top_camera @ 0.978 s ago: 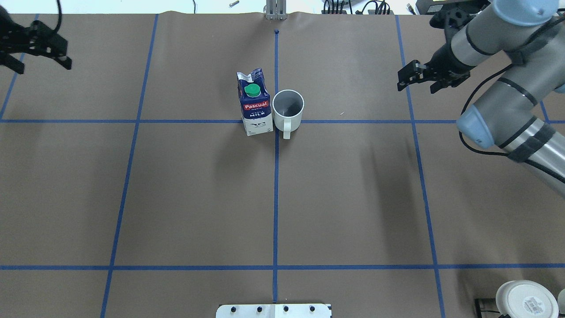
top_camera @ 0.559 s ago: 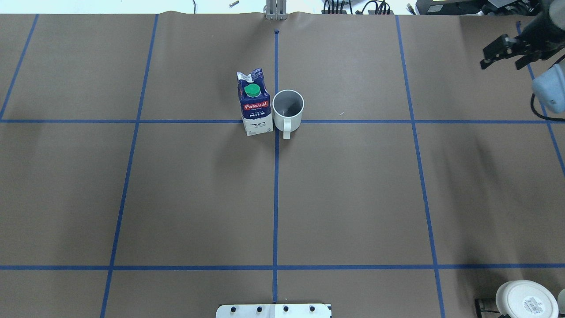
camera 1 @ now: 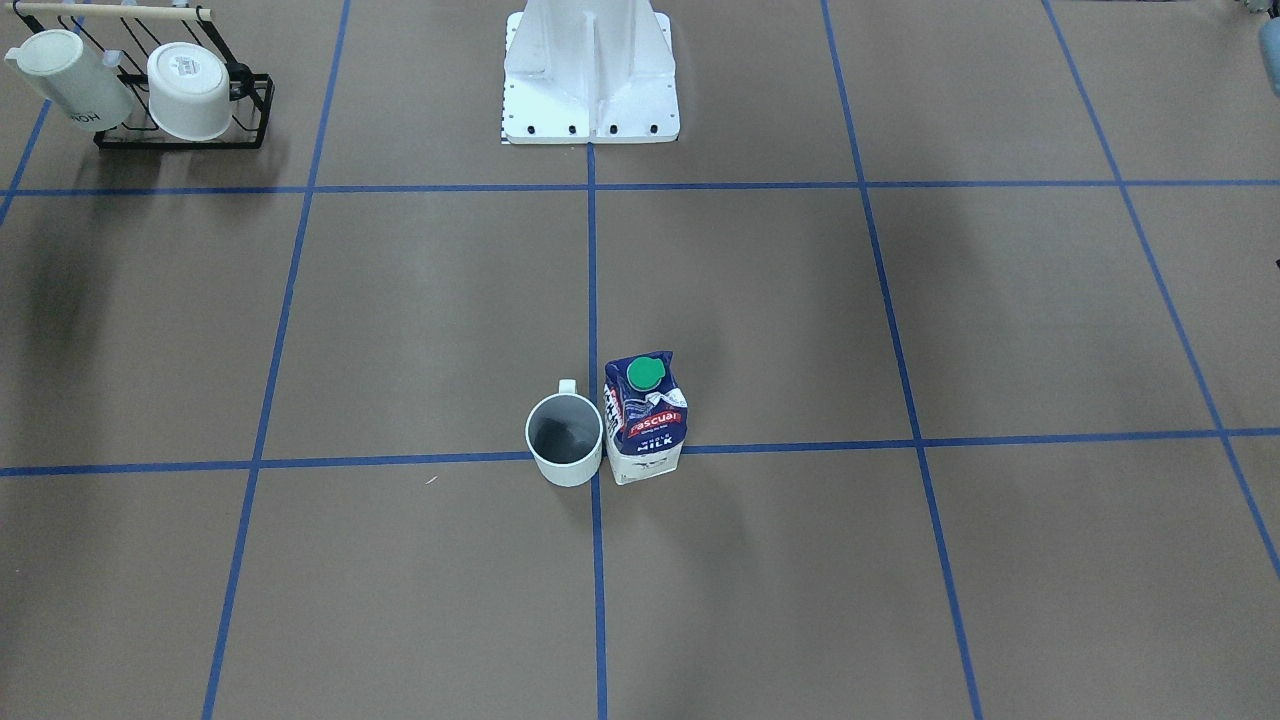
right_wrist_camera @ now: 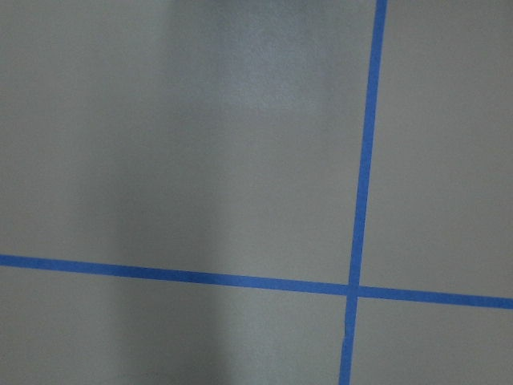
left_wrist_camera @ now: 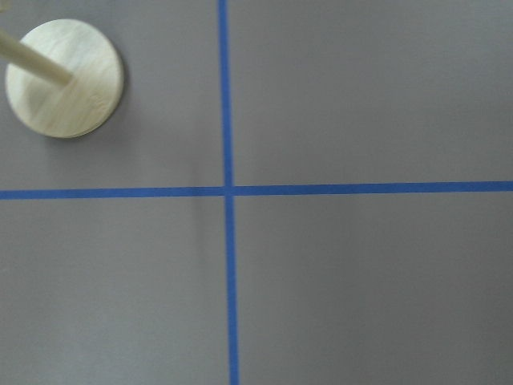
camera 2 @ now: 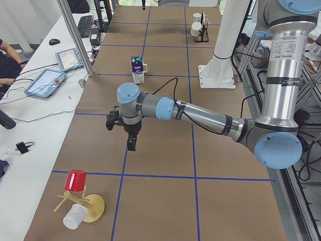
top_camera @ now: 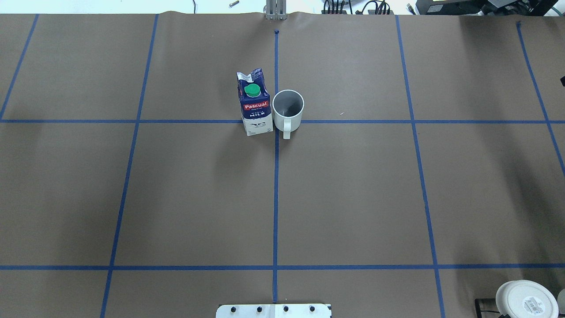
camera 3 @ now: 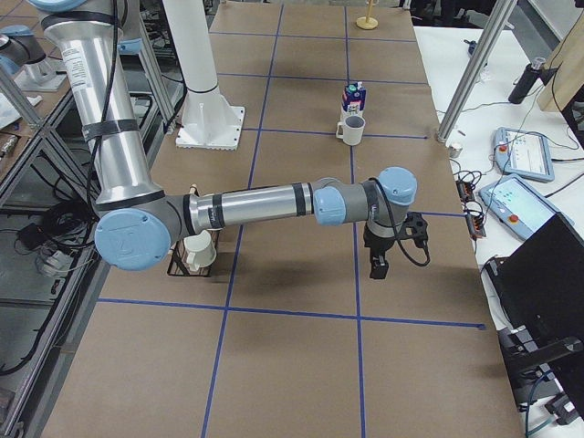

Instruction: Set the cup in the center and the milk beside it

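The off-white cup (top_camera: 288, 108) stands upright on the centre blue line crossing, handle toward the robot. The navy-and-white milk carton (top_camera: 254, 106) with a green cap stands upright right beside it, on the robot's left of it. Both also show in the front view, cup (camera 1: 565, 440) and carton (camera 1: 645, 420). Neither gripper shows in the overhead or front view. My left gripper (camera 2: 120, 133) hovers over bare table far from them in the left side view. My right gripper (camera 3: 397, 248) hovers likewise in the right side view. Both are open.
A black rack (camera 1: 180, 140) with two white mugs stands near the robot base (camera 1: 590, 70). A wooden stand with a red cup (camera 2: 76, 181) and a white cup is at the left end. Its round wooden foot (left_wrist_camera: 64, 79) shows under the left wrist.
The right arm has swung out of the overhead view to the right, and the left gripper left it at the left. The cup and carton have not moved.
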